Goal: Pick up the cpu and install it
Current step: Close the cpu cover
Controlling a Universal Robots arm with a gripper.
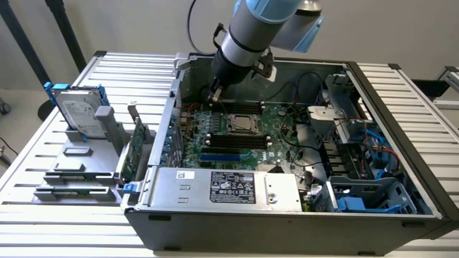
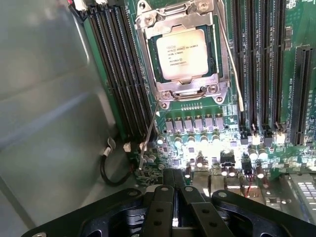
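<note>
The cpu [image 2: 182,53] is a flat square chip with a silver-grey printed top. It lies in its socket on the green motherboard [image 2: 207,133], framed by the metal retention bracket [image 2: 185,91]. In the exterior view the cpu [image 1: 244,122] sits mid-board inside the open computer case. My gripper [image 2: 174,178] hangs above the board edge beside the socket, apart from the chip. Its black fingers [image 2: 163,197] are pressed together with nothing between them. In the exterior view my gripper [image 1: 214,97] reaches down near the case's far wall.
Black memory slots [image 2: 121,74] flank the socket, and a thin wire lever [image 2: 148,138] slants beside it. The grey case wall [image 2: 44,98] is close by. Outside the case stand a hard drive in blue brackets [image 1: 75,113] and a green expansion card [image 1: 133,153]. The power supply [image 1: 229,188] lies at the front.
</note>
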